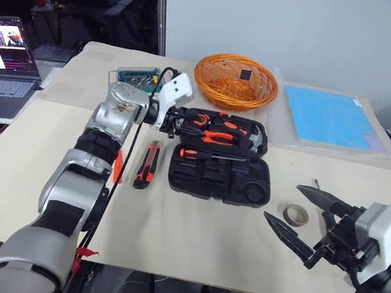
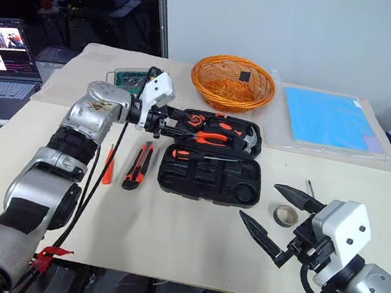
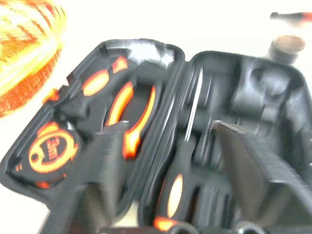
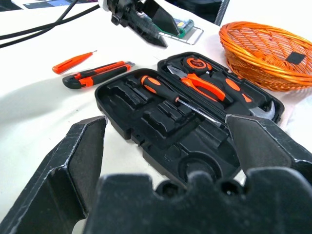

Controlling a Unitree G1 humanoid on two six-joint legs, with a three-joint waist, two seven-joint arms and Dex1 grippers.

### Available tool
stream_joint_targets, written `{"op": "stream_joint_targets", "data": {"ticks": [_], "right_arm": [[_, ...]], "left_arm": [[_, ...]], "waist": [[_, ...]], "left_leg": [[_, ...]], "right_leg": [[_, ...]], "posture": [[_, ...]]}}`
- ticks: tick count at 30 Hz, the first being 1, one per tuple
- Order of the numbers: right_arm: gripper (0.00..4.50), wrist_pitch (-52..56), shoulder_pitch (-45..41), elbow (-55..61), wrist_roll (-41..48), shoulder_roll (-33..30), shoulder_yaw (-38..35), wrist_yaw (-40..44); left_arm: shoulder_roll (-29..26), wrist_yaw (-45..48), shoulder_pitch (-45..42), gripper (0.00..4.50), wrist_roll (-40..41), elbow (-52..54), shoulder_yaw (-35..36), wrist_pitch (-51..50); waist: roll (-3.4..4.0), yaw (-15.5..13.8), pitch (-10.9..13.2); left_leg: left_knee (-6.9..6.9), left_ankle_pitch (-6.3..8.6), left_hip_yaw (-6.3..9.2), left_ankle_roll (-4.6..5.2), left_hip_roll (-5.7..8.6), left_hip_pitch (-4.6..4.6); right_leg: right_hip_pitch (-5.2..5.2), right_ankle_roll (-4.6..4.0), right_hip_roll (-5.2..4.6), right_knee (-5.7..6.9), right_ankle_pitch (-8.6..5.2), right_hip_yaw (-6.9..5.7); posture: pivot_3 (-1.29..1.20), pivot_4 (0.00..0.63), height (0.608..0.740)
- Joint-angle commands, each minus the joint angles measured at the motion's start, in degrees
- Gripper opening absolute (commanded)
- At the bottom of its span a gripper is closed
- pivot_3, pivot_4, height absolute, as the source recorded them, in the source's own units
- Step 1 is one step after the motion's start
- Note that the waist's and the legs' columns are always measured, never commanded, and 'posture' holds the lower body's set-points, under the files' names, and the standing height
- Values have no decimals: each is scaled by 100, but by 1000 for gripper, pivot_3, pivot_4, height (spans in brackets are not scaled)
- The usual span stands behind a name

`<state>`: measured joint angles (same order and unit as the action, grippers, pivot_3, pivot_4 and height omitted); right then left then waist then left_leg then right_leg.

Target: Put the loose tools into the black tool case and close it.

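The black tool case (image 1: 247,189) lies open at mid-table. One black-and-orange screwdriver (image 1: 205,155) rests in its near half. My left gripper (image 1: 173,122) hovers over the left end of the far half, open and empty. Left of the case lie the orange-black utility knife (image 1: 147,164) and a slim orange screwdriver (image 2: 108,165). The tan tape roll (image 1: 296,214) sits to the right of the case, just beyond my right gripper (image 1: 282,202), which is open and empty. A screwdriver shaft (image 2: 309,188) shows behind that gripper.
Orange-handled pliers (image 1: 218,136), a hammer and a tape measure (image 3: 51,150) sit in the case's far half. An orange woven basket (image 1: 235,80) stands behind the case, a blue sheet (image 1: 329,118) at back right, and a laptop (image 1: 6,61) at far left.
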<state>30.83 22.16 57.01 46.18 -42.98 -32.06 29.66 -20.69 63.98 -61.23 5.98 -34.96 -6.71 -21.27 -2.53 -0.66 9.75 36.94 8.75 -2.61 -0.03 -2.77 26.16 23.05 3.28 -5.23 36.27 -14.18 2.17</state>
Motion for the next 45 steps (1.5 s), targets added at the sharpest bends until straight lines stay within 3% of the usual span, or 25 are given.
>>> {"op": "stream_joint_targets", "data": {"ticks": [1, 4, 5, 9, 13, 17, 23, 25, 27, 30, 32, 37, 40, 45], "right_arm": [[4500, -70, -115, 13, -41, 6, 24, -87], [4500, -47, -139, 15, -108, 14, 101, -115], [4500, -44, -136, 18, -120, 18, 116, -125], [4500, -10, -109, 65, -194, -13, 166, -161], [4500, 34, -30, 156, -314, -8, 219, -249], [4500, 130, -12, 109, -288, -28, 225, -349], [4500, 604, -23, 15, -665, 165, 406, -1115], [4500, 1211, 1, 102, -715, 14, 279, -1489], [4500, 1606, 103, -43, -144, -158, -101, -1292], [4500, 2263, -289, -748, 495, -357, -505, -1375], [4500, 2439, -196, -904, 537, -585, -789, -1122], [4500, 3132, -570, -1635, 27, -1209, -501, -1432], [4500, 3462, -1080, -2314, -286, -1528, 106, -1476], [4500, 3808, -2157, -3403, -472, -1501, 998, -1319]], "left_arm": [[634, -1203, 565, 1389, 112, 733, 202, -270], [1112, -2069, 968, 260, -95, 704, 144, -152], [1181, -2241, 1051, 70, -223, 626, 47, -3], [1250, -2575, 1194, 70, -636, 113, -357, -95], [884, -2319, 1457, 70, -1302, -47, -1167, -69], [669, -2246, 1553, 70, -1380, 177, -1296, -39], [815, -2057, 1973, 70, 40, 1625, -40, 432], [646, -1649, 2296, 70, 515, 2421, 113, 149], [407, -1256, 2582, 70, 1156, 3400, 190, -641], [-176, -757, 2897, 725, 2116, 4558, 485, -1519], [-423, -731, 3064, 1429, 2525, 5167, 483, -2020], [-1079, -516, 3210, 3215, 3454, 6011, 662, -2873], [-1359, -315, 3195, 4285, 3933, 6289, 674, -3139], [-1430, -314, 3125, 4285, 4059, 6314, 507, -3044]], "waist": [[-1, -17, 1], [-2, -20, 1], [-2, -15, 1], [0, 28, -1], [6, 40, -29], [7, 126, -108], [18, 162, -123], [19, 137, -119], [20, 118, -119], [19, 122, -119], [27, 111, -121], [29, 98, -120], [28, 92, -120], [27, 120, -118]], "left_leg": [[3, -1, 5, 0, 2, 1], [14, -2, 10, 2, 6, 4], [17, -2, 11, 2, 7, 3], [18, -3, 10, 2, 6, 0], [16, -2, 10, 2, 6, -13], [-13, 4, -4, -1, 1, -92], [-17, 4, -15, -2, -13, -102], [-17, 4, -16, -2, -12, -92], [-17, 4, -18, -2, -9, -81], [-17, 4, -17, -1, -8, -79], [-17, 4, -18, -1, -6, -82], [-17, 4, -16, -1, -8, -89], [-16, 4, -19, -1, -5, -90], [-16, 3, -21, 0, -4, -89]], "right_leg": [[-1, 1, 1, 2, 0, 0], [-3, 4, 2, 5, 2, 0], [-6, 6, 1, 6, 4, 1], [-2, 5, 6, 8, 6, 7], [-9, 2, 8, 16, 3, 8], [-84, -9, 5, -14, -6, 10], [-77, -48, 3, -10, -26, 10], [-70, -60, 1, -10, -19, 10], [-64, -57, -2, -11, -20, 14], [-71, -43, -2, -16, -20, 17], [-74, -52, -4, -17, -24, 20], [-74, -54, 0, -16, -27, 18], [-77, -42, -2, -24, -35, 19], [-74, -42, -1, -24, -35, 23]], "posture": [[0, 150, 740], [0, 150, 740], [0, 150, 740], [0, 150, 740], [0, 150, 740], [0, 150, 740], [0, 150, 740], [0, 150, 740], [0, 150, 740], [0, 150, 740], [0, 150, 740], [0, 150, 740], [0, 150, 740], [0, 150, 740]]}}
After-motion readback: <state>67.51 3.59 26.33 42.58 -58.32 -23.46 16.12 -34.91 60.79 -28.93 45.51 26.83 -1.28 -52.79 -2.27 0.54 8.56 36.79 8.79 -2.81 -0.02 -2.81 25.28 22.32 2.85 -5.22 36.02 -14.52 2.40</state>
